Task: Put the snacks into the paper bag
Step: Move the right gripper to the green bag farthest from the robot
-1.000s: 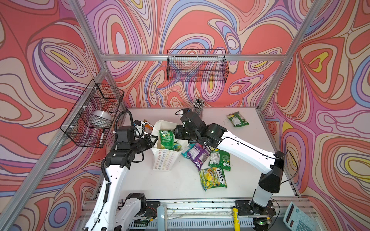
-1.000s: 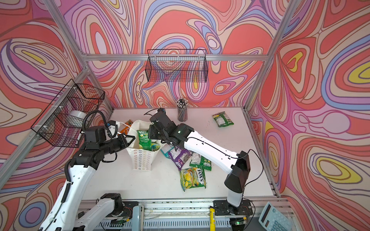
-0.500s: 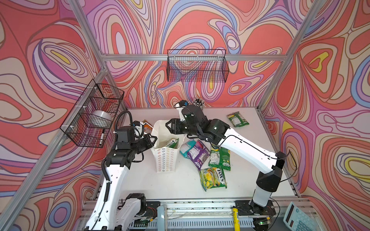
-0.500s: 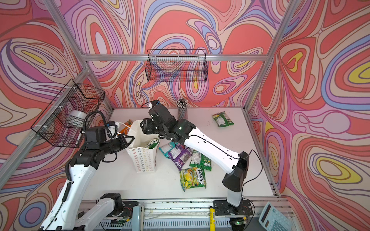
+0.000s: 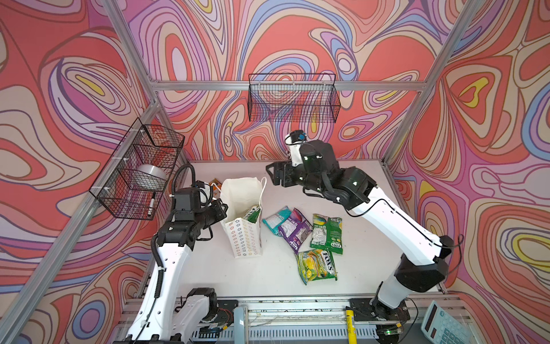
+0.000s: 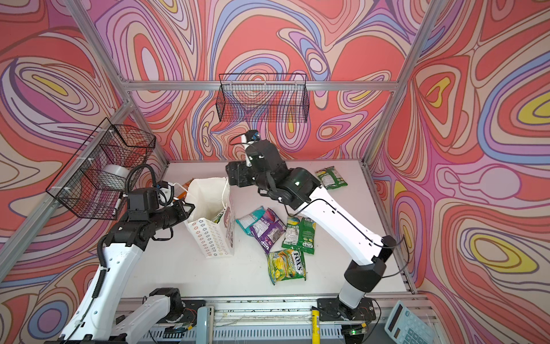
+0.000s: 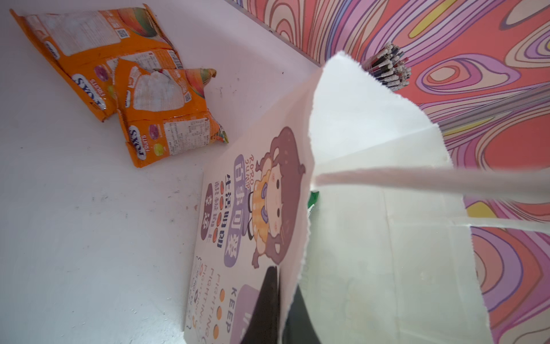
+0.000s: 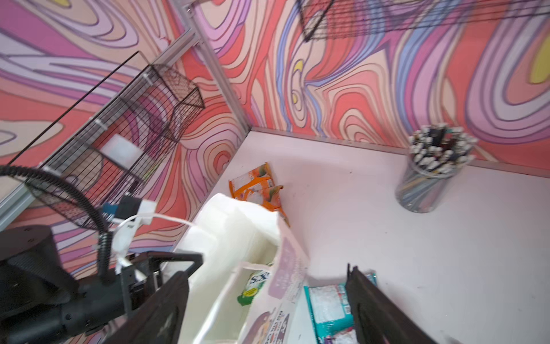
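A white table (image 5: 268, 277) seen from above, with the far wall taken as twelve o'clock. At nine o'clock from the table's centre stands the paper bag (image 5: 242, 235), upright and open-mouthed, with star outlines on its side. A green pouch (image 5: 253, 212) leans inside it against the three o'clock wall. Packing looks under way, with most of it left to do.

The right gripper (image 5: 271, 175) hangs above the table at the bag's one o'clock, clear of the rim. The left gripper (image 5: 222, 209) sits at the bag's nine o'clock rim.

Loose snacks lie flat on the table. At the bag's three o'clock is a teal pouch (image 5: 275, 220) touching a purple pouch (image 5: 294, 230), and past them a dark green pouch (image 5: 326, 233). At four o'clock a yellow-fruit pouch (image 5: 317, 265) lies alone. Two overlapping orange pouches (image 7: 169, 119) lie at eleven o'clock. A far green pouch (image 6: 331, 177) lies well apart, at the table's one o'clock.

The step in hand looks like fetching another snack. That calls for swinging the right gripper over one pouch and pinching an edge. The teal one is nearest, but it touches its purple neighbour, so only one should be caught.

The right fingers (image 8: 366, 303) are spread wide and hold nothing. The left fingers (image 7: 265, 306) are closed narrow on the bag's paper wall, one outside and one inside, holding the mouth open.
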